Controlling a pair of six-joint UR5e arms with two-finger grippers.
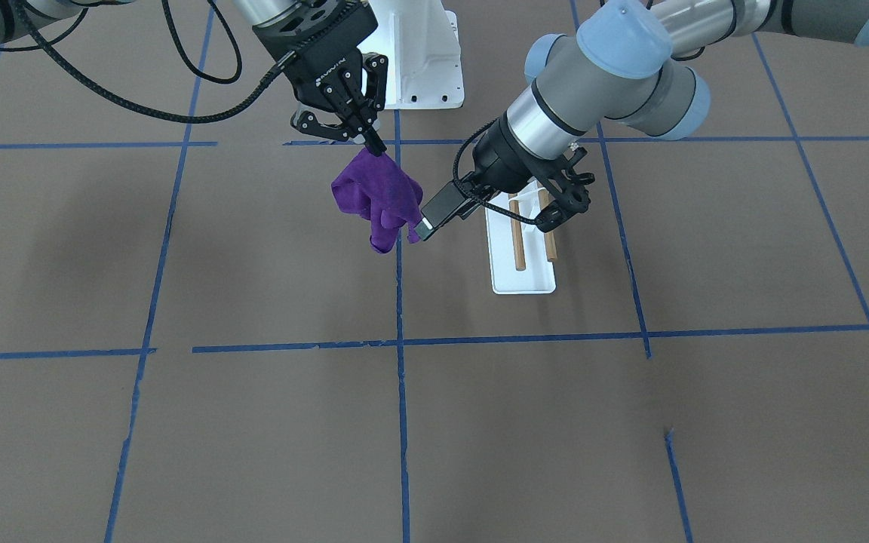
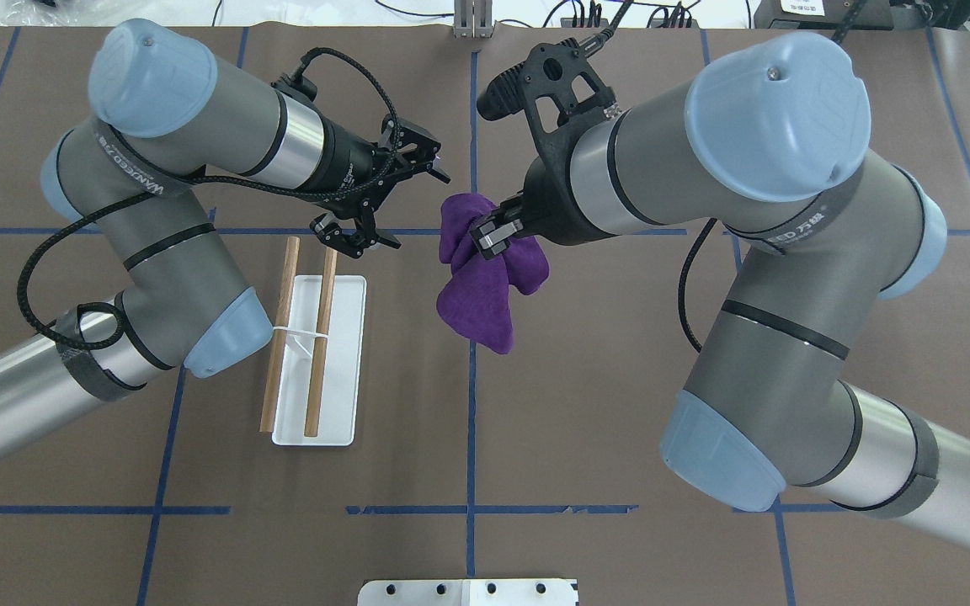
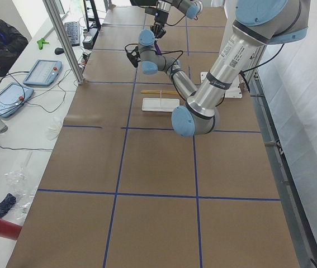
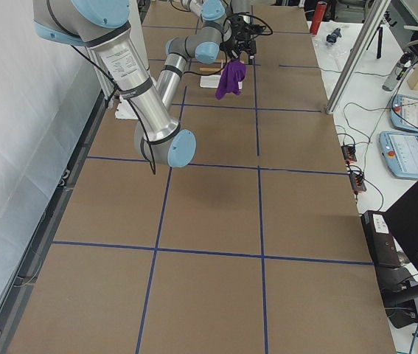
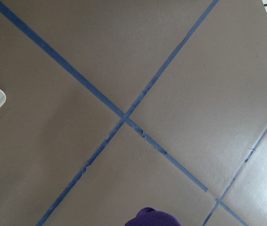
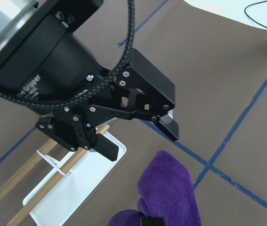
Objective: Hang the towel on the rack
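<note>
- My right gripper (image 2: 492, 236) is pinched tight on an upper fold of the towel (image 2: 485, 295); the purple cloth hangs bunched under it, apparently clear of the table (image 2: 586, 404), about over the centre tape line
- My left gripper (image 2: 405, 206) has its jaws spread wide with nothing between them; it hovers just past the far end of the rack (image 2: 342, 353), between the rack and the towel
- In the overhead view the rack lies at about 8 o'clock from the right gripper, near but apart, and no cloth touches it
- Its two rods run roughly 12 to 6 o'clock, leaning a little toward 1, so I judge the towel must travel toward 8 or 9 o'clock and cross the rods, not run along them
- The rod nearer the towel (image 2: 322, 328) is the first it would meet
- The left arm is nearer the rack, but the cloth is with the right; the open left gripper sits at 9 to 10 o'clock from the towel, well placed, I think, to take a free edge and spread it, since the bunch hangs narrower than the rods are long
</note>
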